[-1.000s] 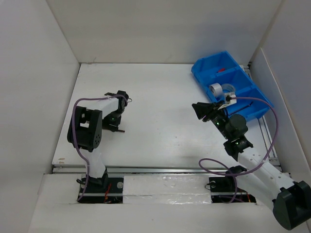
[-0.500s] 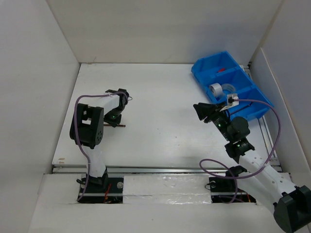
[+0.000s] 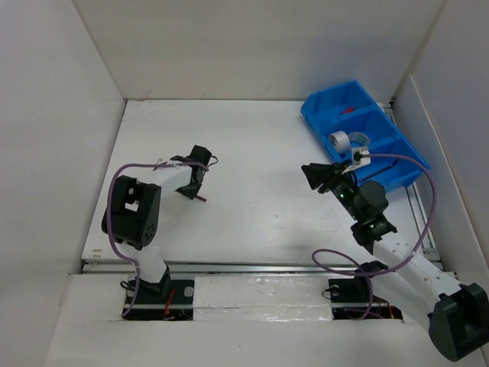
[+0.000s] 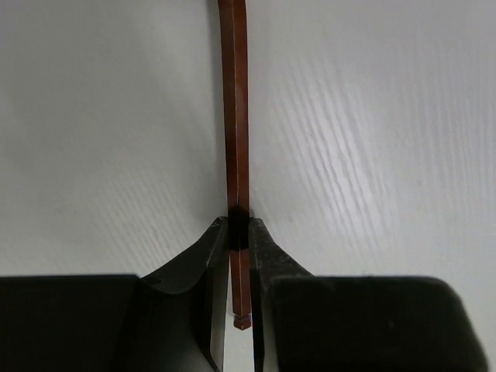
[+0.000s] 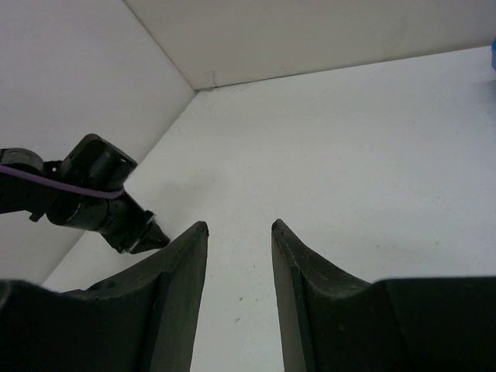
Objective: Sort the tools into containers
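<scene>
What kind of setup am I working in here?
Probably a lab robot test cell: white walls enclose the table, left arm and right arm mount at its edge, plus a blue bin.

In the left wrist pic the thin red-brown rod (image 4: 235, 116) runs off the top edge, so its far end & what kind of tool it is can't be told. Its low part is partly hid between the fingers (image 4: 194, 267) of the left gripper (image 4: 236, 226). From the top cam it's a tiny dark line. In the blue bin (image 3: 315, 113) a small red thing (image 3: 348, 111) is too small to name, & the right arm (image 3: 370, 200) covers part of the near box.
</scene>
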`<state>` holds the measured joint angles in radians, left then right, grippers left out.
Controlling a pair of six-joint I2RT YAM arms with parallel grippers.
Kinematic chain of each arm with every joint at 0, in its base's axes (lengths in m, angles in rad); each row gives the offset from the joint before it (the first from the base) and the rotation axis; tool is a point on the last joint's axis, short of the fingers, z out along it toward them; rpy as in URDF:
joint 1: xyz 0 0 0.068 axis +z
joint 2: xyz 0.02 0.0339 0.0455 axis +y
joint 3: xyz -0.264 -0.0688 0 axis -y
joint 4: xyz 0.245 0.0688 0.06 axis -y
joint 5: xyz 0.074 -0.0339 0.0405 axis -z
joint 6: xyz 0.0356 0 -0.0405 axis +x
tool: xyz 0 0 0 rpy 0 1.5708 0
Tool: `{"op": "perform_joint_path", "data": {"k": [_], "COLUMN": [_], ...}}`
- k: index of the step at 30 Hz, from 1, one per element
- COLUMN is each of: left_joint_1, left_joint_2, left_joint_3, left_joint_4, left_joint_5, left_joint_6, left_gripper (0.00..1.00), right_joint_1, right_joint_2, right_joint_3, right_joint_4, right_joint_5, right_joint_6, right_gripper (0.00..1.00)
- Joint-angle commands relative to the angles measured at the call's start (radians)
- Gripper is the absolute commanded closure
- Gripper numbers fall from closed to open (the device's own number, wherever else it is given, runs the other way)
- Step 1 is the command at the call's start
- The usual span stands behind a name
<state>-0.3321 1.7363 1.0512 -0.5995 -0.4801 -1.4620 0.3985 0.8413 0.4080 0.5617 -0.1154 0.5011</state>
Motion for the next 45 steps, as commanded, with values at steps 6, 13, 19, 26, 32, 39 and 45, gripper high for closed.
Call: {"op": "perform_joint_path", "data": {"k": [6, 13, 19, 26, 32, 39, 45], "left_joint_1": [-0.126, -0.2, -0.295, -0.504, -0.599, -0.725, -0.757], "left_joint_2": [-0.112, -0.28, -0.374, -0.4, -0.408, -0.373, -0.354], "left_joint_3": [-0.054, -0.21, -0.247, -0.214, -0.166, -0.076, -0.056], "left_joint_4": [0.329, 0.68, 0.825, 0.883, 0.869, 0.791, 0.787], "left_joint_5": [0.08, 0.198, 0.302, 0.269, 0.242, 0.095, 0.055], "left_joint_6": [0.331, 0.566, 0.733, 0.858, 0.867, 0.882, 0.884], "left_gripper": [1.0, 1.0, 1.0, 1.0, 1.0, 1.0, 1.0], "right_joint_1": [-0.007, -0.007, -0.007, -0.007, -0.007, 0.013, 0.033], "right_joint_2": [0.1, 0.146, 0.223, 0.372, 0.484, 0.554, 0.594], "right_joint_3": [0.078, 0.089, 0.104, 0.115, 0.13, 0.129, 0.141], "right_joint_4": [0.072, 0.11, 0.181, 0.397, 0.474, 0.514, 0.51], "right_joint_5": [-0.121, -0.171, -0.28, -0.438, -0.445, -0.412, -0.386], "right_joint_6": [0.001, 0.02, 0.051, 0.14, 0.177, 0.203, 0.194], "right_gripper": [0.55, 0.54, 0.52, 0.44, 0.42, 0.41, 0.45]}}
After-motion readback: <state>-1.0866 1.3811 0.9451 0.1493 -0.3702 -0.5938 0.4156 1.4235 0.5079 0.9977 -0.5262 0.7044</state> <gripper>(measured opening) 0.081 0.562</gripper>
